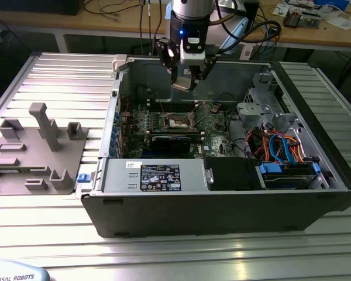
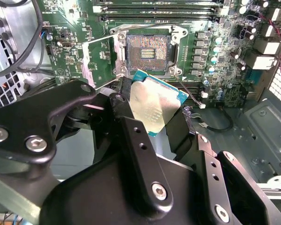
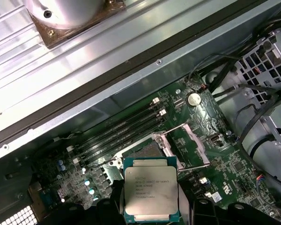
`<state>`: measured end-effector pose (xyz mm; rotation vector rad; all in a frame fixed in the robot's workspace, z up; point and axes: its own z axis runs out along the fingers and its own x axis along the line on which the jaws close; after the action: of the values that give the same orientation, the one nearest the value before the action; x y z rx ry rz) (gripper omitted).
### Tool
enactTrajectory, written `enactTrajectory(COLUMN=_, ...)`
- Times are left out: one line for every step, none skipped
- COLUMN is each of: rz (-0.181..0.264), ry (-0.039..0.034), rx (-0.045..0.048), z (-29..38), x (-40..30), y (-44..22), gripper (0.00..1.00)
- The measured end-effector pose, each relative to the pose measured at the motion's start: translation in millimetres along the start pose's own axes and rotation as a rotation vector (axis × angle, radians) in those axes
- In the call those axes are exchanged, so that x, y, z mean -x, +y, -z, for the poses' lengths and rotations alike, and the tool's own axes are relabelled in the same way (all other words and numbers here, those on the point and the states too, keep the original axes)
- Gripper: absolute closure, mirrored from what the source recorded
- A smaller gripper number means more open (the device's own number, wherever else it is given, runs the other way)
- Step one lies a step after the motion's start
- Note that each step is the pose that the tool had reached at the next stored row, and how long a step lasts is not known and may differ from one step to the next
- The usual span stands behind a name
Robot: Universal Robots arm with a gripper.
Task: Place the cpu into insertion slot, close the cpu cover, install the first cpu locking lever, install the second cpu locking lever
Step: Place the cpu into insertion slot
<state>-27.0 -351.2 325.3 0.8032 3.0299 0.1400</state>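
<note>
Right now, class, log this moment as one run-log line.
fingers: shut on cpu | cpu: held off the board, not seated | insertion slot: empty | cpu cover: open

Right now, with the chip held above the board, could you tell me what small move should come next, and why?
Probably lower the gripper toward the insertion slot: it holds the cpu well above that socket, which lies bare, and the cpu cover stands swung open.
</note>
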Motion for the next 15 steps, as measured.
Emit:
enactTrajectory(rz=-0.002, ry=-0.0001, rx=0.0000, z=0.0, x=0.0, y=0.0, gripper=0.46)
enactTrajectory(rz=-0.004, ry=-0.0003, rx=0.0001, z=0.0, x=0.0, y=0.0, gripper=0.46)
enactTrajectory(rz=-0.008, ry=-0.0007, rx=0.0001, z=0.0, x=0.0, y=0.0, gripper=0.46)
enactTrajectory(rz=-0.010, ry=-0.0008, rx=0.0002, z=0.0, x=0.0, y=0.0, gripper=0.46)
enactTrajectory(rz=-0.011, ry=-0.0010, rx=0.0002, z=0.0, x=0.0, y=0.0, gripper=0.46)
enactTrajectory(rz=-0.014, ry=-0.0012, rx=0.0002, z=0.0, x=0.0, y=0.0, gripper=0.46)
enactTrajectory(rz=-0.015, ry=-0.0013, rx=0.0003, z=-0.1, x=0.0, y=0.0, gripper=0.46)
enactTrajectory(rz=-0.017, ry=-0.0015, rx=0.0003, z=-0.1, x=0.0, y=0.0, gripper=0.46)
enactTrajectory(rz=-0.019, ry=-0.0017, rx=0.0004, z=-0.1, x=0.0, y=0.0, gripper=0.46)
enactTrajectory(rz=-0.021, ry=-0.0019, rx=0.0004, z=-0.1, x=0.0, y=0.0, gripper=0.46)
enactTrajectory(rz=-0.023, ry=-0.0020, rx=0.0005, z=-0.1, x=0.0, y=0.0, gripper=0.46)
enactTrajectory(rz=-0.026, ry=-0.0023, rx=0.0006, z=-0.1, x=0.0, y=0.0, gripper=0.46)
enactTrajectory(rz=-0.029, ry=-0.0025, rx=0.0006, z=-0.1, x=0.0, y=0.0, gripper=0.46)
enactTrajectory(rz=-0.033, ry=-0.0029, rx=0.0007, z=-0.1, x=0.0, y=0.0, gripper=0.46)
enactTrajectory(rz=-0.034, ry=-0.0030, rx=0.0007, z=-0.1, x=0.0, y=0.0, gripper=0.46)
